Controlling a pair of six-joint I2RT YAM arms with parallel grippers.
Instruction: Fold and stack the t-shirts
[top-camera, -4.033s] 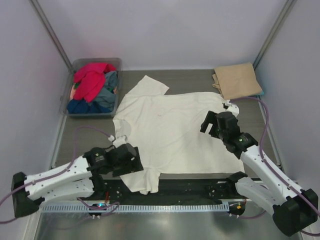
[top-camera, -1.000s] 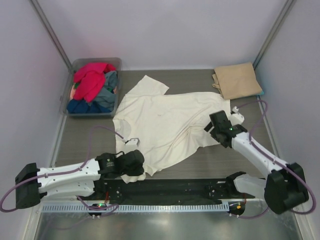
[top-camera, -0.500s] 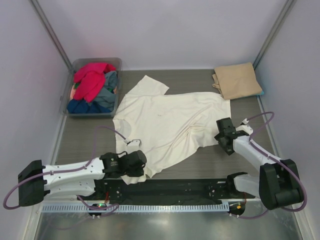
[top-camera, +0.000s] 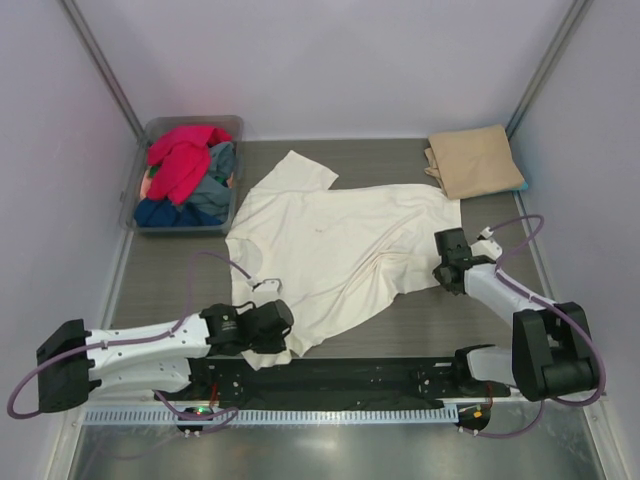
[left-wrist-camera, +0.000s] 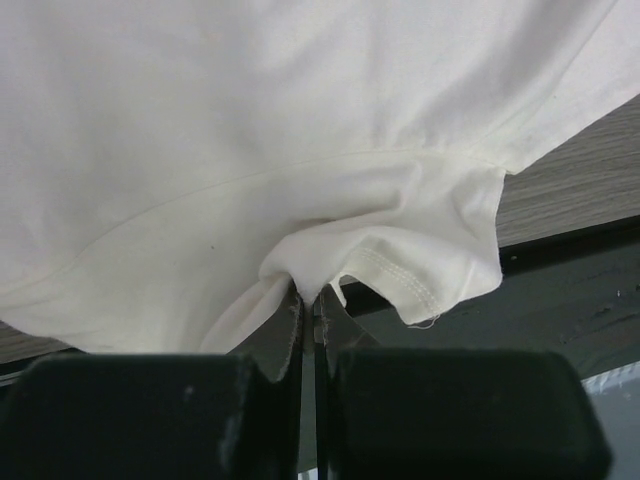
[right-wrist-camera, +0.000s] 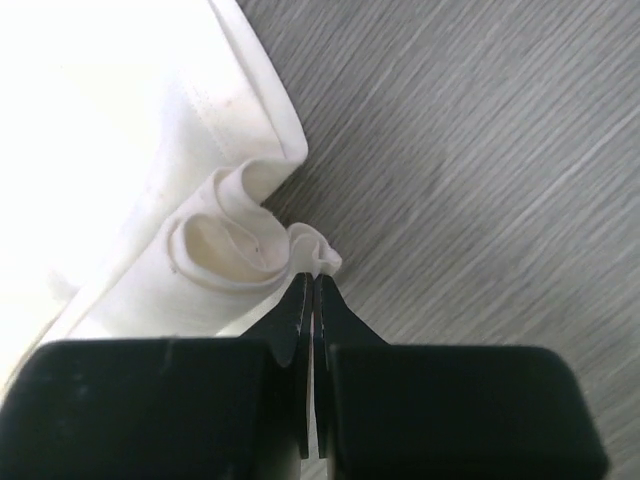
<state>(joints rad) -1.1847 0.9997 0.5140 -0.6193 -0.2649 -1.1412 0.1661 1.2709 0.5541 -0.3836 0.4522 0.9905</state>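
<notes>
Your left gripper is pinched tight on the big cream-white t-shirt. Its two dark fingers are pressed together, with a small bunch of soft cloth caught between them right by a stitched hem. The cloth puckers up there into a little peak. This corner sits at the near edge of the table, partly over the black rail.

Your right gripper is closed too, and it holds the same shirt at its right edge. The hem there is rolled into a soft curl, like a snail shell. The tip of that curl is nipped between the fingers. Beside it you see the grey tabletop with thin wood-grain lines.

The cream shirt lies spread in the middle of the table. It is mostly flat, with a few long wrinkles near its right side. One short sleeve points to the far left.

A tan t-shirt lies folded into a neat square at the far right corner, apart from the cream one. The see-through grey tub at the far left holds a crumpled heap. A red t-shirt is on top and a blue-grey t-shirt is under it.
</notes>
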